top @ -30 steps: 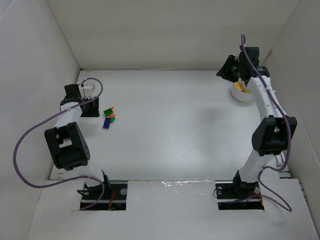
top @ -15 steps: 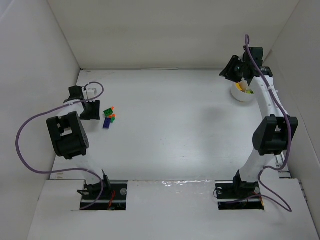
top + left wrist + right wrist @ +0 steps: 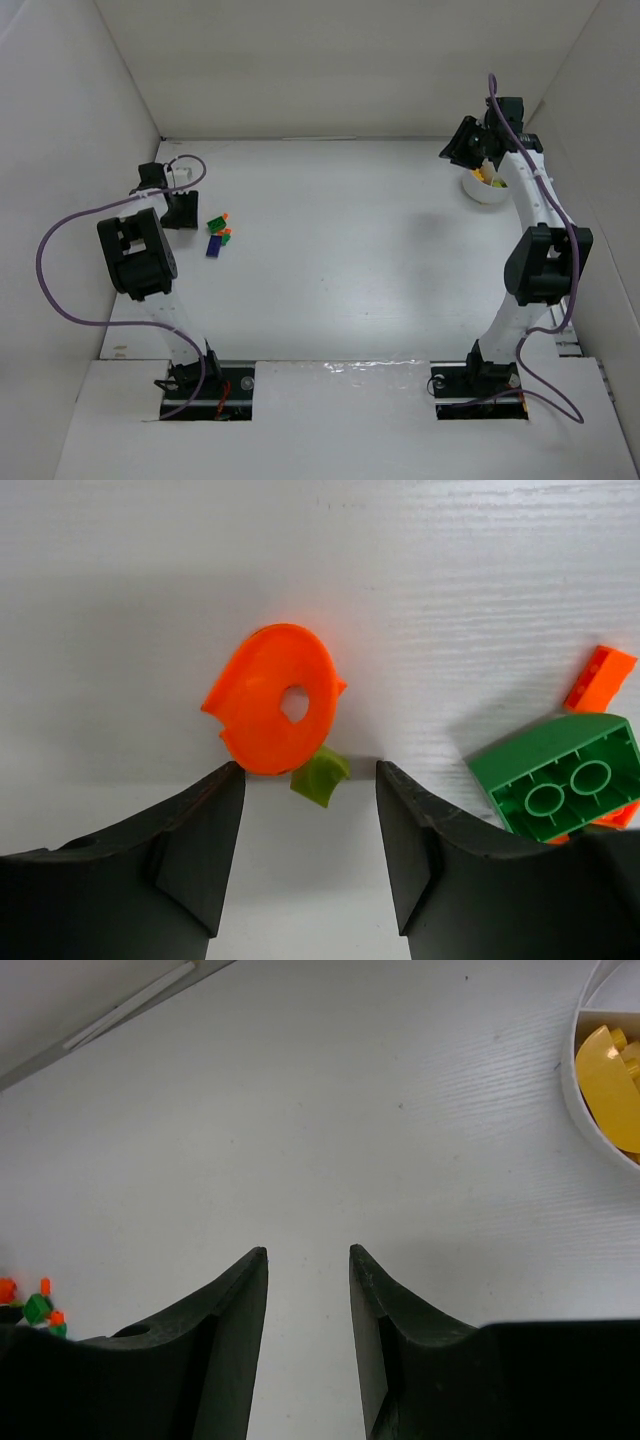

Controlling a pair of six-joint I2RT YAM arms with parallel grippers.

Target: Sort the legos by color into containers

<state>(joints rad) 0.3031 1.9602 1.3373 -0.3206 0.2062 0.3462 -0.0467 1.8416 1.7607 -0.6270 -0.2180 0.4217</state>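
Two shifts in the last second, says the first watcher. Nearest, the left arm (image 3: 138,262) has folded up and away from the near edge of the table (image 3: 350,260). That has tipped the left gripper (image 3: 310,768) down over the end of the loose pile.

Is it holding anything? asks the second.

No, says the first. Its fingers stand spread and bare. The orange disc (image 3: 278,700) lies just ahead of one fingertip, and a pale green scrap (image 3: 320,776) touches the disc's edge, about level with the tips and between them. The green brick (image 3: 558,775) sits off to the side, with an orange brick (image 3: 600,677) just beyond it. In the overhead view the blue brick (image 3: 214,245) lies just nearer than these. None of them has moved.

And farther off?

The right gripper (image 3: 308,1250) has dipped a little and drawn back from the cup (image 3: 578,1090) at the far right. Its fingers are slightly parted with nothing between them. A yellow piece (image 3: 610,1085) rests in one wedge.

What does that mean for the sorting?

Yellow looks begun, the first judges, and the left gripper seems lined up for the disc. Pile and cup sit well apart, so most of the work remains.
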